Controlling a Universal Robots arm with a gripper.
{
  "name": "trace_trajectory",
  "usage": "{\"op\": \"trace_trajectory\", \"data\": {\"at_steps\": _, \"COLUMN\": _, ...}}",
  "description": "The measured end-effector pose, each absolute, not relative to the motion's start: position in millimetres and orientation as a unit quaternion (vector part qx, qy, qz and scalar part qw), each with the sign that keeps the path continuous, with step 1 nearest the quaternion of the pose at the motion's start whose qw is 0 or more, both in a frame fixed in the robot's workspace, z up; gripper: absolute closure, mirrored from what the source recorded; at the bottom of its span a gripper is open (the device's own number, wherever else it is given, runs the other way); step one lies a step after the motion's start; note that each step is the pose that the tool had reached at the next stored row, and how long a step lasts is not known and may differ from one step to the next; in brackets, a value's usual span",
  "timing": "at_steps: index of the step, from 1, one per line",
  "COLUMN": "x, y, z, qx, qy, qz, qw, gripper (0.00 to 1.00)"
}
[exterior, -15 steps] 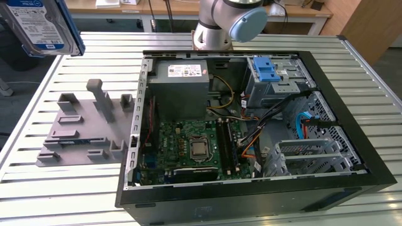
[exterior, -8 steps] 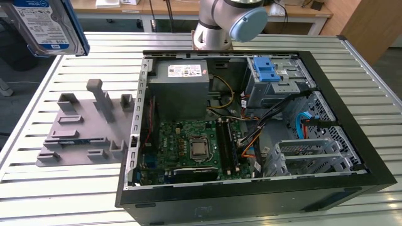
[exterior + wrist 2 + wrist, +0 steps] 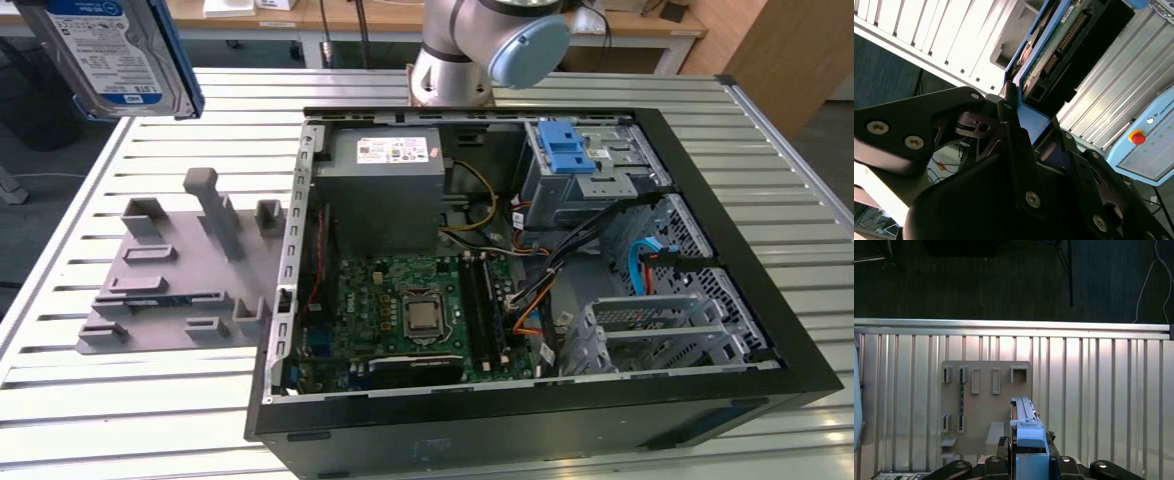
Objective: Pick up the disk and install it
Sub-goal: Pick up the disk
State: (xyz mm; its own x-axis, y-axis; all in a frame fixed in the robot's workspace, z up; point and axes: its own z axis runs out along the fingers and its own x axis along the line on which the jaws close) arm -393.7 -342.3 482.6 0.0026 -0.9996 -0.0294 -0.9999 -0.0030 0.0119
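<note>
Bright, even overhead light is washing the slatted table (image 3: 120, 400) in the exterior view. The inside of the computer case (image 3: 534, 430) is sitting in softer shadow, and the disk (image 3: 114, 50) at the upper left of the frame is reading slightly soft, close to the lens. In the first wrist view a broad band of glare is bleaching the slats while the floor (image 3: 1004, 280) is falling almost black; in the second wrist view the slats are blowing out near white against dark, underexposed foreground parts.
</note>
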Motion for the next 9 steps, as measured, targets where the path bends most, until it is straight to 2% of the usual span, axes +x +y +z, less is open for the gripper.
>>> {"op": "trace_trajectory", "data": {"at_steps": 9, "x": -379.6, "y": -342.7, "z": 482.6, "qx": -0.708, "qy": 0.706, "qz": 0.015, "qw": 0.006, "gripper": 0.64}}
